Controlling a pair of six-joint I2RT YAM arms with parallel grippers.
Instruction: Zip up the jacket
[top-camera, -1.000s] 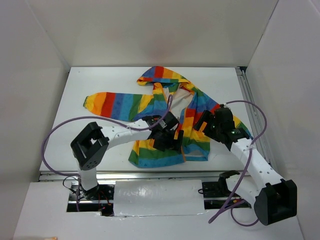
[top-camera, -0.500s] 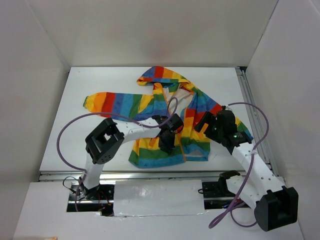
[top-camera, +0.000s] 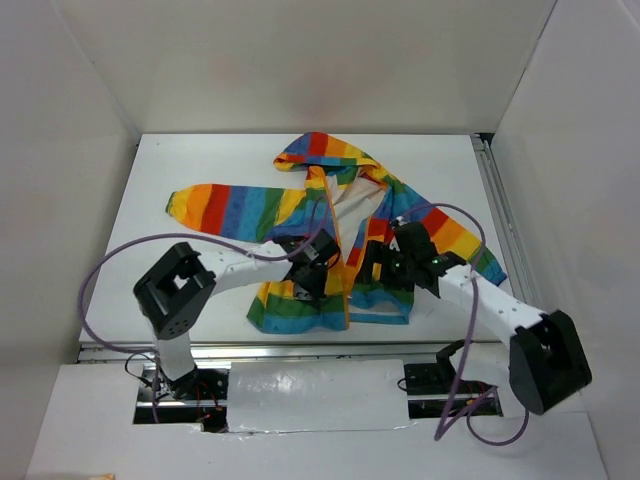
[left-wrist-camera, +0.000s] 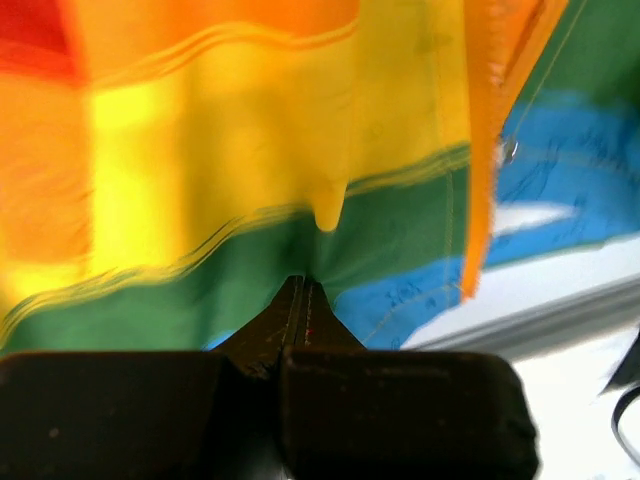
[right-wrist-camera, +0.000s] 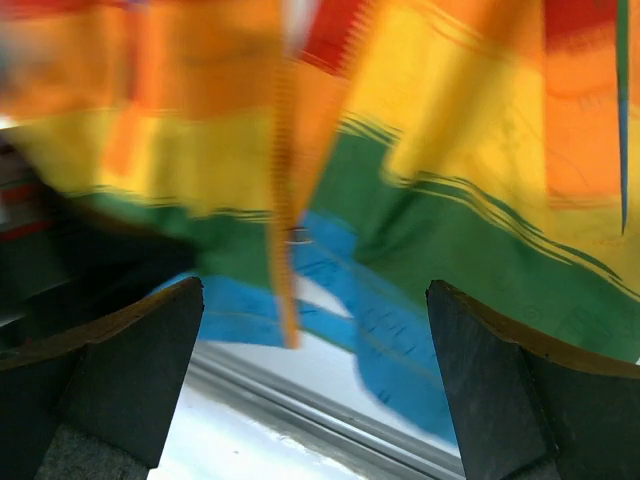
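The rainbow-striped jacket (top-camera: 300, 205) lies on the white table (top-camera: 190, 290), hood at the far side, sleeves spread left and right. Its front stands apart along the orange zipper (top-camera: 336, 250), with white lining showing. My left gripper (top-camera: 305, 283) sits on the left front panel near the hem. In the left wrist view the left gripper (left-wrist-camera: 302, 285) is shut, pinching the green stripe of the jacket (left-wrist-camera: 250, 150), zipper tape (left-wrist-camera: 482, 180) to its right. My right gripper (top-camera: 383, 268) hovers open over the right panel. The right wrist view shows the right gripper (right-wrist-camera: 315, 340) wide apart around the zipper tape (right-wrist-camera: 285, 220) and blue hem (right-wrist-camera: 400, 340).
A metal rail (top-camera: 300, 350) runs along the table's near edge just past the jacket's hem, and another (top-camera: 495, 200) along the right side. White walls enclose the table on three sides. Purple cables (top-camera: 100, 280) loop beside both arms.
My left gripper has closed on the left front panel and drawn it to the left, parting the jacket's front. The right arm has swung left over the right panel, still open.
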